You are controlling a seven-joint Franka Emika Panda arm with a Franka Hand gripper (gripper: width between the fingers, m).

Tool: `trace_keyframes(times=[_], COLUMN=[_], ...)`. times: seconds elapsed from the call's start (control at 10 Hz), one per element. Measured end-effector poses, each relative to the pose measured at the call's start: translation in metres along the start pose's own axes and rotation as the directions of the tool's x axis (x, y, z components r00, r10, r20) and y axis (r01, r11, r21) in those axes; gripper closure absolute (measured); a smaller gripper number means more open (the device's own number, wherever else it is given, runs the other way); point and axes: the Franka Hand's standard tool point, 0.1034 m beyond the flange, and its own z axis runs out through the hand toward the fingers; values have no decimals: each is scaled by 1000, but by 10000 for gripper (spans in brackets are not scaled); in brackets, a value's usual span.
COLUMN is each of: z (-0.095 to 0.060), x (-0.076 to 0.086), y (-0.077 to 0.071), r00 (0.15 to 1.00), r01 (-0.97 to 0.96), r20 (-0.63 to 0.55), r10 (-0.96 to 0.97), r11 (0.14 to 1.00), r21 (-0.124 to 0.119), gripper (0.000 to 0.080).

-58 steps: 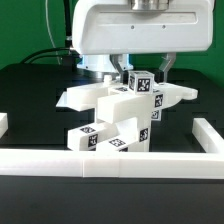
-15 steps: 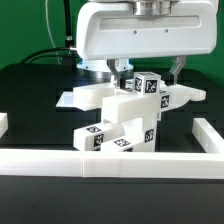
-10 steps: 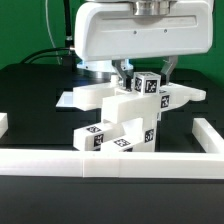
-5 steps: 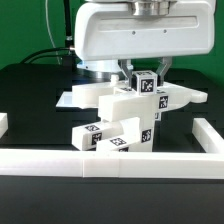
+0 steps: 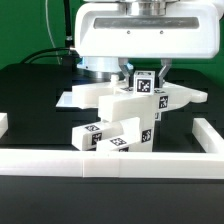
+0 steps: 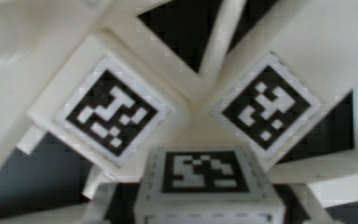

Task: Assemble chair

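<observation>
I am watching the gripper [image 5: 145,72] finishing its squeeze from a half-open stance; its fingers [image 5: 128,72] are now clamping the tagged block [image 5: 143,85] standing at the top of the chair [image 5: 100,98], which is sitting in the middle of the table [image 5: 30,100] just behind the low wall [image 5: 120,163]; I am reading this as the grasp that comes before moving or seating that part. The arm's white housing [image 5: 140,30] is hiding the finger roots; the wrist view is giving me the tagged block between the two finger pads.

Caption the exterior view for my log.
Jaws shut on the top block of the chair, low white wall in front.
</observation>
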Motion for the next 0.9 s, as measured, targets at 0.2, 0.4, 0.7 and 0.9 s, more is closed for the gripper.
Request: trace_keyframes(times=[0.2, 0.4, 0.7, 0.9], z=[0, 1, 1, 1], x=[0, 0, -1, -1], y=[0, 0, -2, -4], r00=[996, 963, 879, 825], r01=[-86, -269, -476, -565], r20=[0, 11, 21, 24], r10=[86, 269, 476, 565], r11=[996, 963, 879, 824], r21=[0, 22, 27, 24], gripper=[531, 531, 531, 531])
